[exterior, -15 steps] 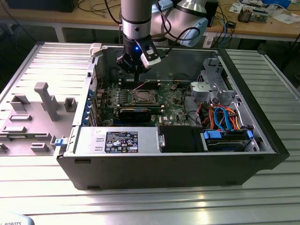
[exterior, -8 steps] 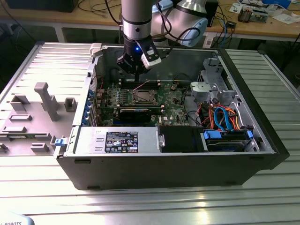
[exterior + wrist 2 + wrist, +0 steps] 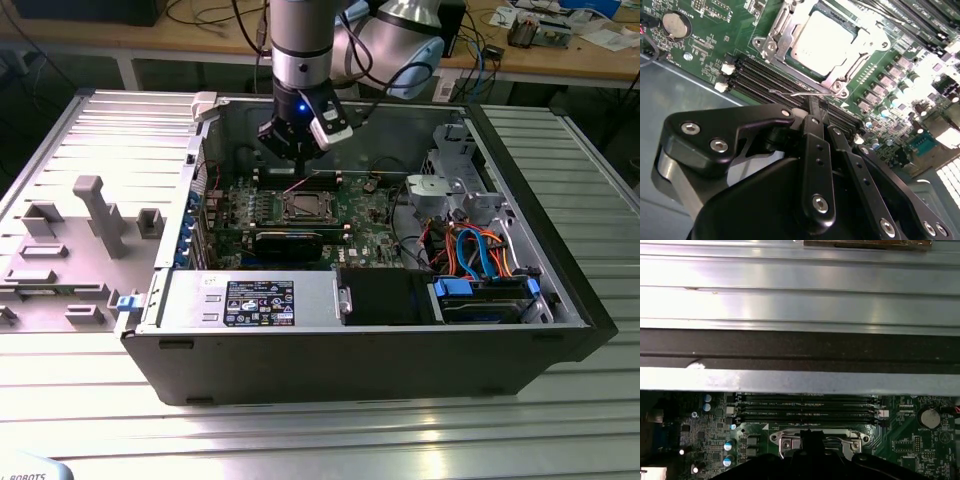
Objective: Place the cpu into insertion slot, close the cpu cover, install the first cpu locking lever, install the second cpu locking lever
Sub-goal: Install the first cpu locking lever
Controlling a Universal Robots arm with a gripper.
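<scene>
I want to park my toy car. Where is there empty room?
Bare room: the ribbed silvery metal table in front of the black computer case, and the ribbed far strip of the grey side panel at the exterior view's left. Crowded: the green motherboard under the black gripper, and the orange and blue cables.

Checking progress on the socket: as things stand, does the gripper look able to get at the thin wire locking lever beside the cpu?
Probably yes. In the second wrist view the gripper sits right at the wire locking lever, with nothing between them; the cpu lies under the cpu cover.
</scene>
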